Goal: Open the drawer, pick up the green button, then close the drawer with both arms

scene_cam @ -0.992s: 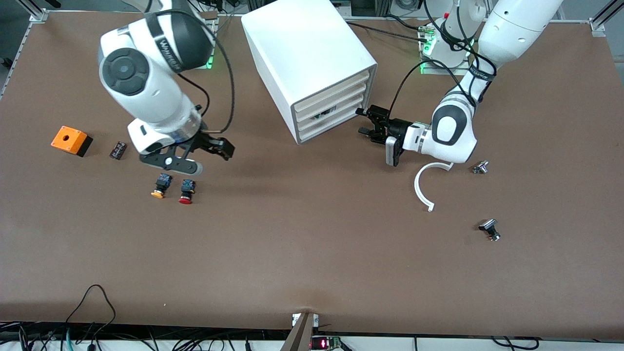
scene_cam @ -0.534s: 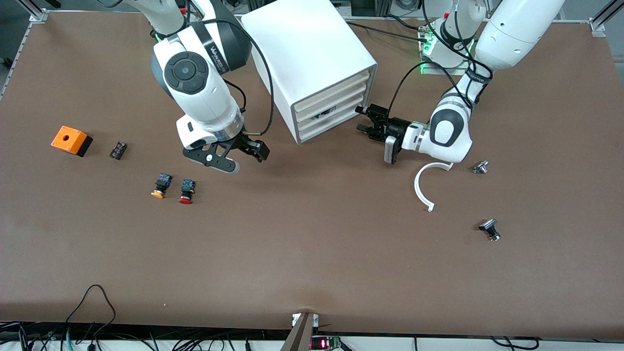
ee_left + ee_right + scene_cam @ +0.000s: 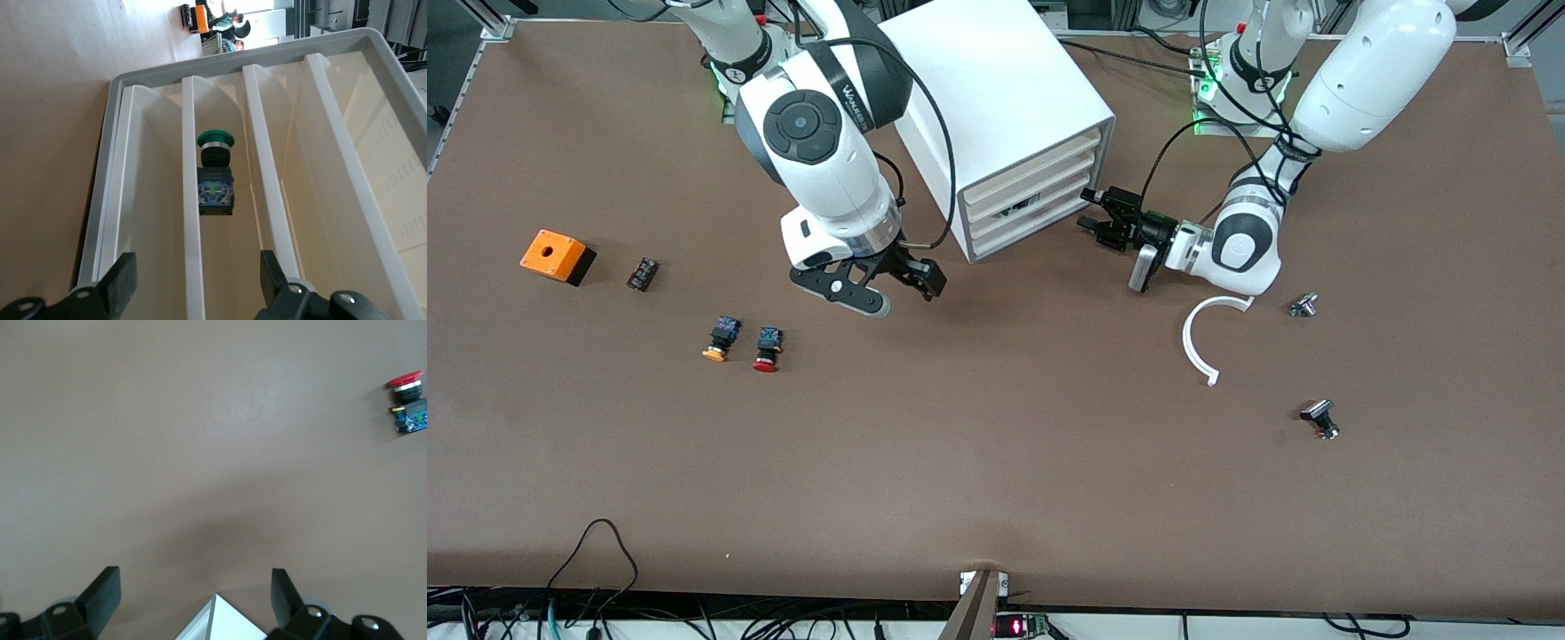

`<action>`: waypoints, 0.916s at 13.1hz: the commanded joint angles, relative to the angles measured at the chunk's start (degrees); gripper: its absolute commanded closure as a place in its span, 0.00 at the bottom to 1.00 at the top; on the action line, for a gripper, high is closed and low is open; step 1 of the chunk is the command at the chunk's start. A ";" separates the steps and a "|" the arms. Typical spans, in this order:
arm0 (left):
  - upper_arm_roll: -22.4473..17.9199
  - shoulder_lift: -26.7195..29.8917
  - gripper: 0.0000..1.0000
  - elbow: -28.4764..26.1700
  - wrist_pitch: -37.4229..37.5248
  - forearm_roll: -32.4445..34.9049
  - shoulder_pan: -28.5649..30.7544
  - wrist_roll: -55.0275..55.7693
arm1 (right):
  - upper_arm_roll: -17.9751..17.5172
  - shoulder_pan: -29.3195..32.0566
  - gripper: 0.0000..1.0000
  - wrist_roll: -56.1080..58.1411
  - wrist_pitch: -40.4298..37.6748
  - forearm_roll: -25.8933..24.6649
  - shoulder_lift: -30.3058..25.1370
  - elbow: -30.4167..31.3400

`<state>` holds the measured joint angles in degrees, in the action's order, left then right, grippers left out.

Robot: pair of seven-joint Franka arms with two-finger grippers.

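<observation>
The white cabinet [image 3: 996,98] stands at the back middle of the table, its four drawers stacked in the end that faces the left arm. My left gripper [image 3: 1092,212] is at those drawer fronts. In the left wrist view it [image 3: 197,277] is open, its fingers [image 3: 120,280] apart on either side of one drawer's front edge [image 3: 192,220]. The green-capped button [image 3: 215,170] lies inside that drawer. My right gripper [image 3: 916,280] hangs open over the table beside the cabinet's near corner [image 3: 223,620].
An orange-capped button [image 3: 720,340] and a red-capped button [image 3: 767,348] lie toward the right arm's end, with an orange box [image 3: 556,255] and a small black part [image 3: 642,273]. A white curved strip [image 3: 1209,342] and two metal parts [image 3: 1303,305] [image 3: 1320,420] lie near the left arm.
My right arm has swung from above the two loose buttons toward the cabinet. My left gripper's fingers have drawn a little closer together at the drawer fronts.
</observation>
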<state>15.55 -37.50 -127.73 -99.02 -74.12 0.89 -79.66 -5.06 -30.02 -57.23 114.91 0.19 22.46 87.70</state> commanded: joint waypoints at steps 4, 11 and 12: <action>1.05 -1.52 0.39 -0.33 1.19 -2.08 -0.45 -2.34 | 0.49 -0.57 0.00 -0.87 -0.03 -0.28 6.09 -7.52; 1.59 -4.24 0.50 -0.33 0.84 -7.09 -3.53 -1.73 | 0.58 -1.89 0.00 -5.69 0.14 -0.19 12.68 -15.09; 1.59 -4.77 0.51 -0.33 0.75 -7.36 -3.79 -1.73 | 0.67 -2.67 0.00 -6.05 0.06 -0.28 13.56 -16.67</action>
<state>17.14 -41.27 -127.94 -98.40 -79.87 -2.58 -80.23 -4.90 -31.11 -61.05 115.59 0.19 33.41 75.81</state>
